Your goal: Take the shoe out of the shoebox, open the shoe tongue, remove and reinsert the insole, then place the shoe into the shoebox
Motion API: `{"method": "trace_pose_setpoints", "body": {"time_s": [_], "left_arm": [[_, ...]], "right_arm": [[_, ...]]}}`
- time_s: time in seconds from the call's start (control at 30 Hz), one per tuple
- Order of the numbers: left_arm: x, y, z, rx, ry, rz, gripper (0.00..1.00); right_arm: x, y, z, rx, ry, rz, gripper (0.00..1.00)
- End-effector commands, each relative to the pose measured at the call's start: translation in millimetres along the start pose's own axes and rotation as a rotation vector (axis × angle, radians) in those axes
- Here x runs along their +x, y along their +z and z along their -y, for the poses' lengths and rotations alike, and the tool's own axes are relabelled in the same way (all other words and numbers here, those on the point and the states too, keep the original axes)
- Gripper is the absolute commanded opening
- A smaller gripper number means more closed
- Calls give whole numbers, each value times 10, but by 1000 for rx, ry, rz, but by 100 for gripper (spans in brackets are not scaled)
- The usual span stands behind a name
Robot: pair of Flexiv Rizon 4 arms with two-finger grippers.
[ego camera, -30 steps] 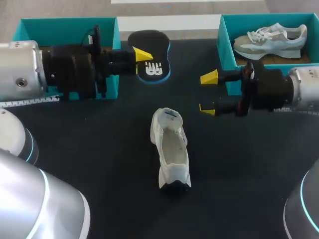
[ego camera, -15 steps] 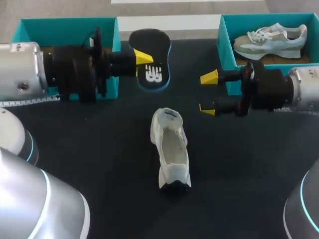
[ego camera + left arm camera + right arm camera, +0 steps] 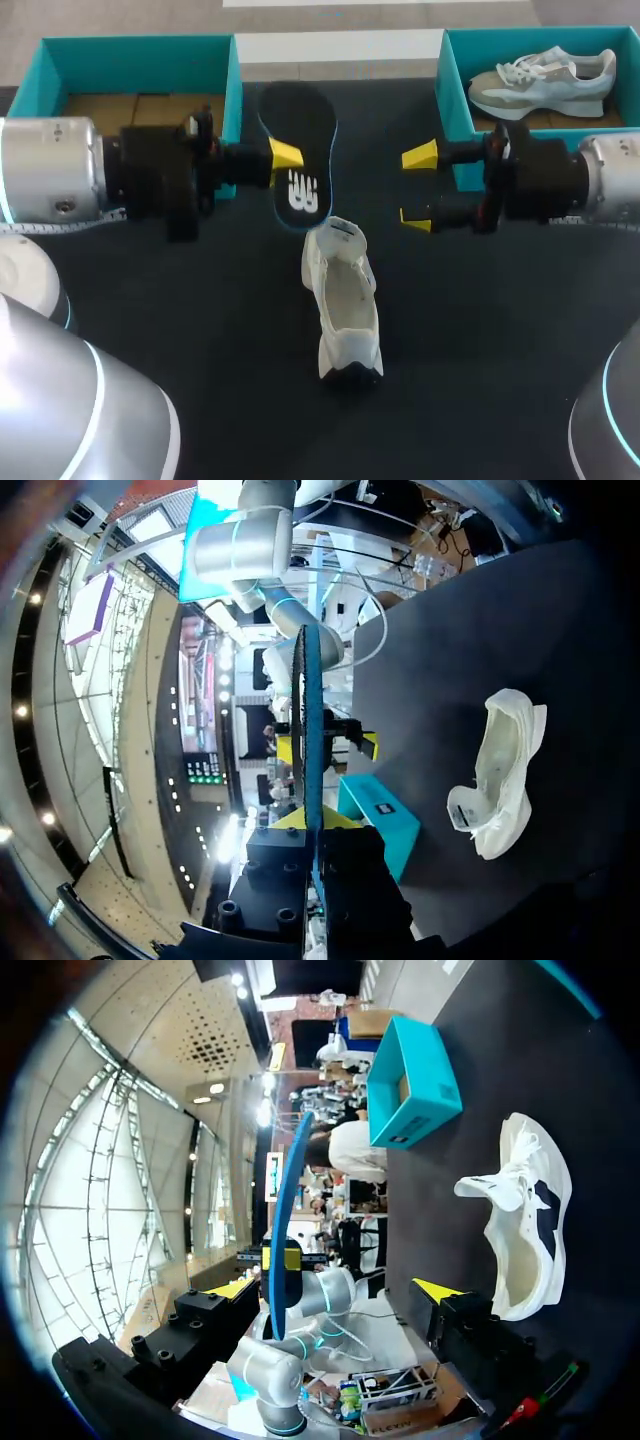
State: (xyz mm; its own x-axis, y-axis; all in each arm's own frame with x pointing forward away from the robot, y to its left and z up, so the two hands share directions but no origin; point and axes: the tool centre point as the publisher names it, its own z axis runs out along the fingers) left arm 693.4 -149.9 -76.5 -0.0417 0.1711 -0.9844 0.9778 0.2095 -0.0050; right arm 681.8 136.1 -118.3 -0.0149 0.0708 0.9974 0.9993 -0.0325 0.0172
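A white shoe (image 3: 342, 300) lies on the black table's middle, opening up, heel toward the near side. My left gripper (image 3: 286, 155) is shut on the black, blue-edged insole (image 3: 300, 130), holding it above the table just beyond the shoe's toe. In the left wrist view the insole (image 3: 312, 710) stands edge-on between my left gripper's (image 3: 312, 822) fingers, the shoe (image 3: 500, 775) off to one side. My right gripper (image 3: 418, 187) hangs open and empty right of the insole. Ahead of my right gripper (image 3: 335, 1288), its wrist view has the insole (image 3: 285, 1200) and the shoe (image 3: 525, 1220).
A teal shoebox (image 3: 230, 75) stands at the far left, behind my left arm. A second teal shoebox (image 3: 448, 80) at the far right holds a grey and white shoe (image 3: 545, 78). The left box (image 3: 410, 1085) also shows in the right wrist view.
My left arm has drawn the insole toward the near side and closer to the shoe's toe. The right arm and the shoe have stayed put.
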Motion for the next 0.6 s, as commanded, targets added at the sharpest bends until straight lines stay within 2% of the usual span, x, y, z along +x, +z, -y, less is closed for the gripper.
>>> {"method": "trace_pose_setpoints", "body": {"time_s": [0.03, 0.23, 0.37, 0.6], "left_arm": [[204, 2, 78, 15, 21, 36, 0], [419, 71, 108, 59, 33, 56, 0], [567, 148, 118, 59, 28, 31, 0], [604, 227, 205, 58, 70, 42, 0]], "right_arm": [[-8, 17, -4, 0, 1, 1, 100], [-8, 17, -4, 0, 1, 1, 100], [-8, 17, -4, 0, 1, 1, 100], [-8, 17, -4, 0, 1, 1, 100]]}}
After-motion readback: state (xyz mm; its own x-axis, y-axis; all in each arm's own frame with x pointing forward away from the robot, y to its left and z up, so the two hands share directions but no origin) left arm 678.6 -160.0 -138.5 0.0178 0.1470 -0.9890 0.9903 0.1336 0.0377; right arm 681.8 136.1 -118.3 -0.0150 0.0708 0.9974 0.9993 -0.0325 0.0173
